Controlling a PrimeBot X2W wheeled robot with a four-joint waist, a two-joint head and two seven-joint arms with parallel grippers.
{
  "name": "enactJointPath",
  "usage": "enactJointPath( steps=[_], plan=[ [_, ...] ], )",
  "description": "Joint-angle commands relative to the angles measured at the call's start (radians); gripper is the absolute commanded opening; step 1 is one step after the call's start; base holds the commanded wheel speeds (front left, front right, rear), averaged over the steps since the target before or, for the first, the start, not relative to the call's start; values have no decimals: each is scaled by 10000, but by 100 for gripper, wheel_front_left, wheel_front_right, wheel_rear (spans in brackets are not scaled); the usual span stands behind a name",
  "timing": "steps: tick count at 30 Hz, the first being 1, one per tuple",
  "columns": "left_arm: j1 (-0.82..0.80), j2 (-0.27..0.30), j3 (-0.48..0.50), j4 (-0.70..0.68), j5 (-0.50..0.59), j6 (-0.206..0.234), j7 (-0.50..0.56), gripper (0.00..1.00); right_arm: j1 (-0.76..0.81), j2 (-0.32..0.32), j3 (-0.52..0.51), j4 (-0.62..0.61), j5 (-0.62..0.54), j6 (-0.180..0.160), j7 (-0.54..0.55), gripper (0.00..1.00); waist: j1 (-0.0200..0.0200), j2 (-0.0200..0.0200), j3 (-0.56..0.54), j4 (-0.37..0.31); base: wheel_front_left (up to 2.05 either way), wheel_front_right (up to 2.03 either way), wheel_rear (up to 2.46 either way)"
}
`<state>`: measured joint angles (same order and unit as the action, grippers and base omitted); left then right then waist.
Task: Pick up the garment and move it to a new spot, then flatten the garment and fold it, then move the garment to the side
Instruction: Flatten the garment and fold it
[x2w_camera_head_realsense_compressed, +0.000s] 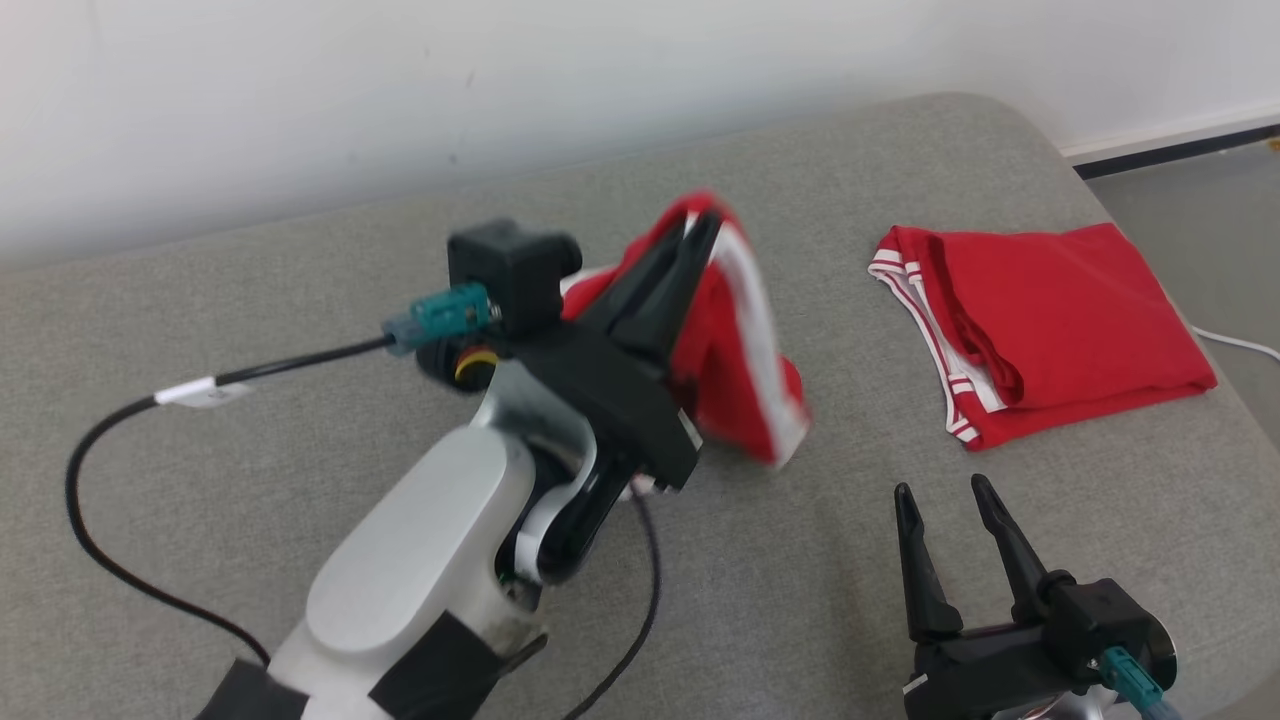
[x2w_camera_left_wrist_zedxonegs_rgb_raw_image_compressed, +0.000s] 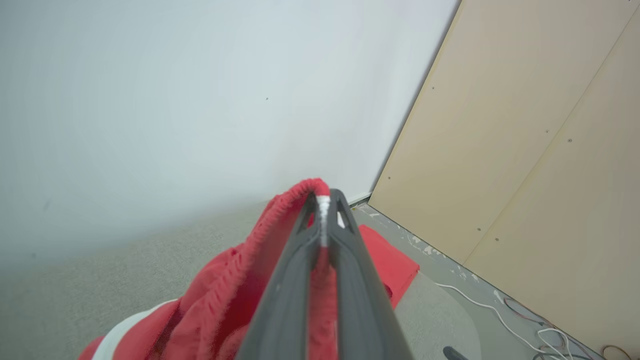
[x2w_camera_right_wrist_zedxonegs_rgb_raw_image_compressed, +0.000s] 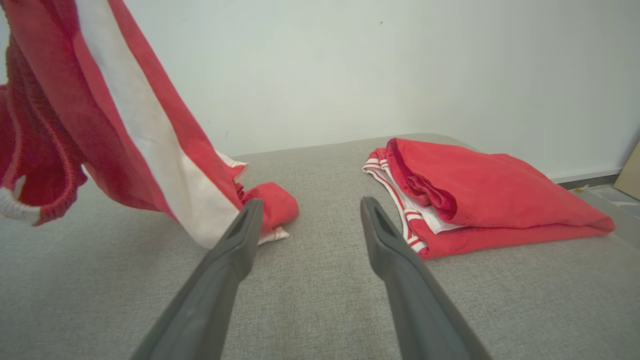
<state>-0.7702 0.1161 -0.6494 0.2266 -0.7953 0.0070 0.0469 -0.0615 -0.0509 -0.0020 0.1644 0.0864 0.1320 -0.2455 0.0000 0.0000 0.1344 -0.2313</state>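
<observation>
A red garment (x2w_camera_head_realsense_compressed: 735, 340) with a broad white stripe hangs lifted above the grey padded table (x2w_camera_head_realsense_compressed: 300, 300), its lower end still trailing on the surface. My left gripper (x2w_camera_head_realsense_compressed: 700, 225) is shut on its elastic edge, with red and white cloth pinched between the fingers (x2w_camera_left_wrist_zedxonegs_rgb_raw_image_compressed: 322, 210). In the right wrist view the garment (x2w_camera_right_wrist_zedxonegs_rgb_raw_image_compressed: 125, 110) hangs at the left. My right gripper (x2w_camera_head_realsense_compressed: 940, 495) stands open near the table's front right, nothing between its fingers (x2w_camera_right_wrist_zedxonegs_rgb_raw_image_compressed: 305, 210).
A second red garment (x2w_camera_head_realsense_compressed: 1050, 325) with white-striped trim lies folded at the back right of the table (x2w_camera_right_wrist_zedxonegs_rgb_raw_image_compressed: 490, 200). A black cable (x2w_camera_head_realsense_compressed: 100, 450) loops over the table's left. A white wall stands behind; the floor (x2w_camera_head_realsense_compressed: 1210, 220) with a white cord lies to the right.
</observation>
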Motion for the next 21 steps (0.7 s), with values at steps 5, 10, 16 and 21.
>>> enactJointPath(
  steps=[5,10,16,21],
  plan=[
    [-563,-311,423,-469,-339,-116,-739,0,55,20,-10,10,-30,-24,-10,100,0,0,-74,-9,0,0,0],
    [407,63,974,-692,-880,286,-764,0,170,20,-106,-39,-35,-24,-23,100,0,0,-111,145,0,0,0],
    [2515,1250,1189,-255,-1084,826,-476,0,196,15,-72,-72,-91,-24,6,100,0,0,-99,395,0,0,0],
    [3811,1739,1508,212,-1359,1150,-669,0,188,20,-15,-133,-161,-24,54,100,0,0,-92,585,0,0,0]
  ],
)
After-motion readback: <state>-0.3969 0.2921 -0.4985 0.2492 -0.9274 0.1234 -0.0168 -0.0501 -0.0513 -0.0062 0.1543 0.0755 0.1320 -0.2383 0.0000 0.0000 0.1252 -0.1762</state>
